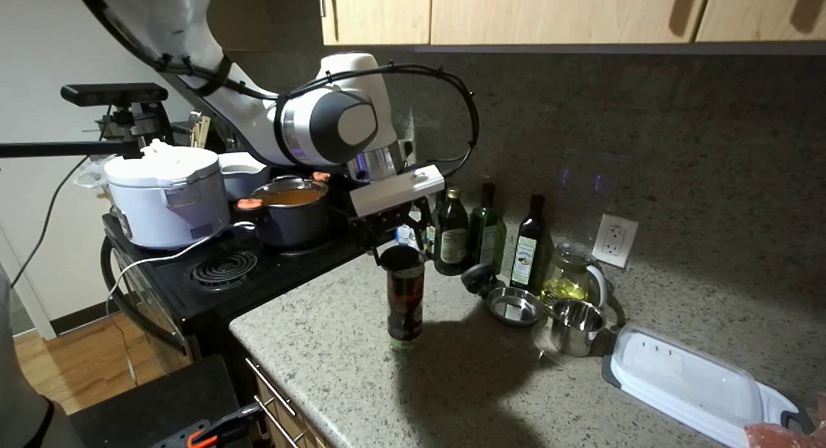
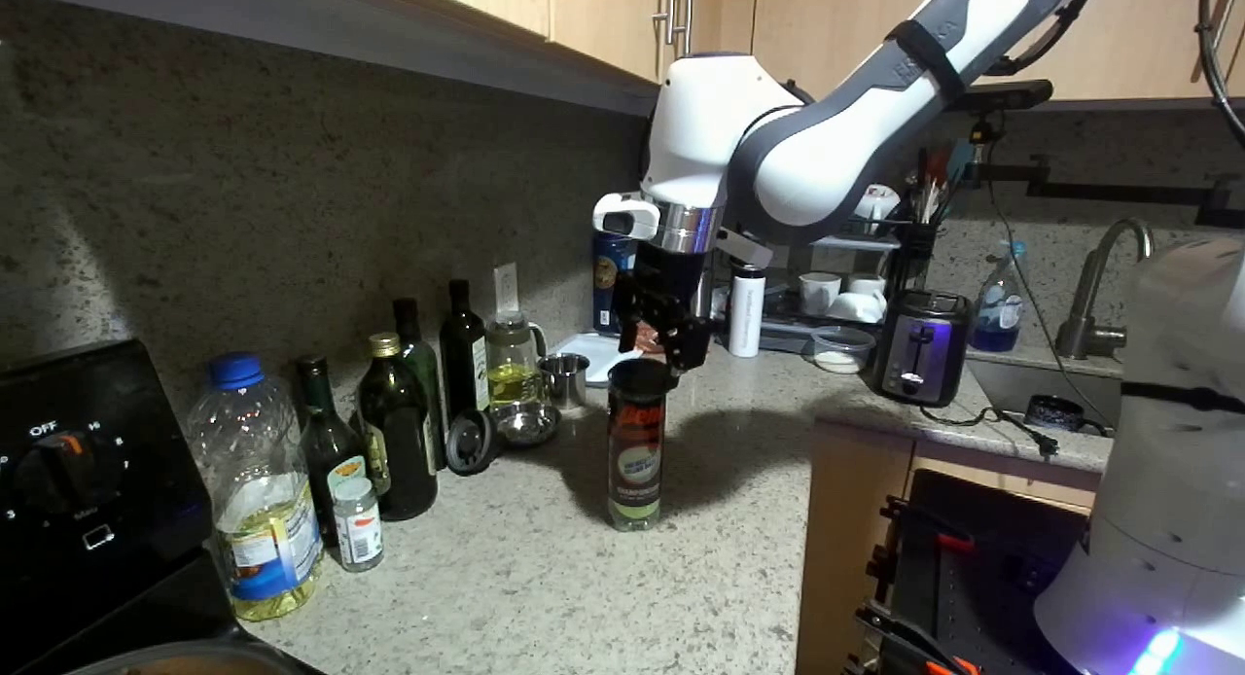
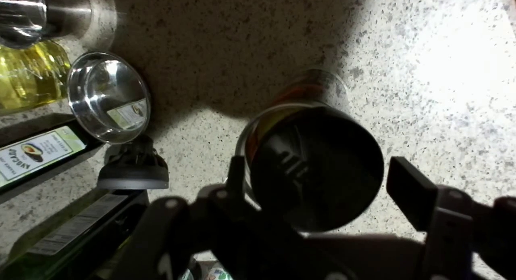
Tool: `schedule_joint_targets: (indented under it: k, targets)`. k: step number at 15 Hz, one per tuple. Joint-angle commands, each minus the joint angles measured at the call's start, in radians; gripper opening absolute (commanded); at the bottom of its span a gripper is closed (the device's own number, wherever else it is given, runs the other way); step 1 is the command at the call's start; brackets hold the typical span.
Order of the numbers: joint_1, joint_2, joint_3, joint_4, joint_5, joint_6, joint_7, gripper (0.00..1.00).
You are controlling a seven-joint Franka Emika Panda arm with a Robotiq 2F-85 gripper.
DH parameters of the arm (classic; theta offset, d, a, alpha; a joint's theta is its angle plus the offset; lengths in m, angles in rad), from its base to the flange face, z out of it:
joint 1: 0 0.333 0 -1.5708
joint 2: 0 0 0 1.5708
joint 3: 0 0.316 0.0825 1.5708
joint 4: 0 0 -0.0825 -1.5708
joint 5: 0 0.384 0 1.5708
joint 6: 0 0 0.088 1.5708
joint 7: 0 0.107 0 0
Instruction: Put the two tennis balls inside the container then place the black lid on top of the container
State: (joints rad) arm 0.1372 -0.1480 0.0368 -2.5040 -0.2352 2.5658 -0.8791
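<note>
Standing upright on the tabletop, near the dark bottles, the container could topple, and I judge that the worst outcome: it is tall and narrow, so a finger catching its rim as the pincer lifts or swings sideways would tip it. The black lid is the next worry. It covers the mouth, but clear rim shows past it on one side in the wrist view, so it looks off-centre or not fully seated; a brush from a finger could slide it off, and a push on one edge could cock it. Least likely, to my mind, is a tennis ball rolling out, which would need a fall with the lid loose.

As for position, the container is under the pincer, its top end between fingers that stand spread and pinch nothing. The lid lies between them: a thin gap seems to part it from the finger away from the bottles; on the bottle side I cannot tell whether anything touches. The tennis ball sits well below the fingertips, behind the clear base; the label hides whether a second rests above it.
</note>
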Motion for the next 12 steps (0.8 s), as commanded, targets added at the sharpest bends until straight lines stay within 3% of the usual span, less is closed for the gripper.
schedule_joint_targets:
  k: [1, 12]
  targets:
    - [-0.005, -0.002, 0.002, 0.008, 0.016, -0.003, -0.017, 0.94]
    - [-0.002, -0.041, 0.022, -0.003, -0.022, -0.013, 0.016, 1.0]
